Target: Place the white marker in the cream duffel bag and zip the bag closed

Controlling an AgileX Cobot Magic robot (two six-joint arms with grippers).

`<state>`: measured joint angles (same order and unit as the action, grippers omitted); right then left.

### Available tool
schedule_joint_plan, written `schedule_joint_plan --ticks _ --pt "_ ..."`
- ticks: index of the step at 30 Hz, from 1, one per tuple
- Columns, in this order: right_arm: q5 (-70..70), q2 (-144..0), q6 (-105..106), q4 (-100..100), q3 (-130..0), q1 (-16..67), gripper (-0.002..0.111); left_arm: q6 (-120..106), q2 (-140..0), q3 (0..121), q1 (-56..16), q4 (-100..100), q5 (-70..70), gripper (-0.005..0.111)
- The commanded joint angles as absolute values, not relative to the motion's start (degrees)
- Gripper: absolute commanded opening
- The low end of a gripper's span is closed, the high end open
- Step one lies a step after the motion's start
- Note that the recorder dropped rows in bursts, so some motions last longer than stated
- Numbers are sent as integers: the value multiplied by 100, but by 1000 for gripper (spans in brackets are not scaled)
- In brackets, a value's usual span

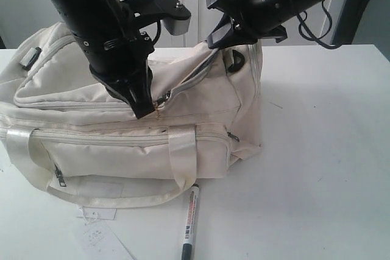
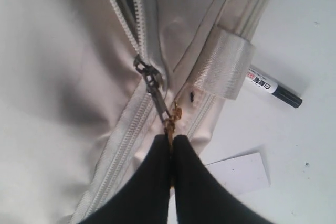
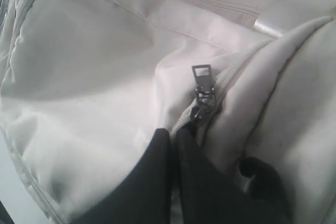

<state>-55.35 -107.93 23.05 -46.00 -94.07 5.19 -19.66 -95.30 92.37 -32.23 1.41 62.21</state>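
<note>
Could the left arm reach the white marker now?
Probably not at once: the left gripper is shut on a zipper pull of the cream duffel bag. The white marker itself lies uncovered on the table.

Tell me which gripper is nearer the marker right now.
Left. The left gripper pinches a zipper pull atop the bag, over the side where the marker lies on the table. The right gripper is at the bag's far end, farther off.

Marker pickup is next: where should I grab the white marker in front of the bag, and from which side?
Probably best to grip the white marker mid-barrel, coming straight down with jaws across its narrow width. It lies flat on the table, pointing away from the cream duffel bag. Its far tip sits by the handle, so avoid that end.
</note>
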Motion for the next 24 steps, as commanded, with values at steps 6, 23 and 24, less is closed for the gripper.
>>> schedule_joint_plan --ticks 6,23,24 --pt "-5017 -10746 2407 -4329 -9482 399 2 -1923 -9414 9133 -3203 349 6996 0" --pt "-6373 -9728 1623 -3365 -9328 412 43 -1902 -9414 9133 -3203 665 6325 0" --pt "-6360 -9626 1417 -3350 -9239 455 43 -1852 -9414 9133 -3203 675 6286 0"
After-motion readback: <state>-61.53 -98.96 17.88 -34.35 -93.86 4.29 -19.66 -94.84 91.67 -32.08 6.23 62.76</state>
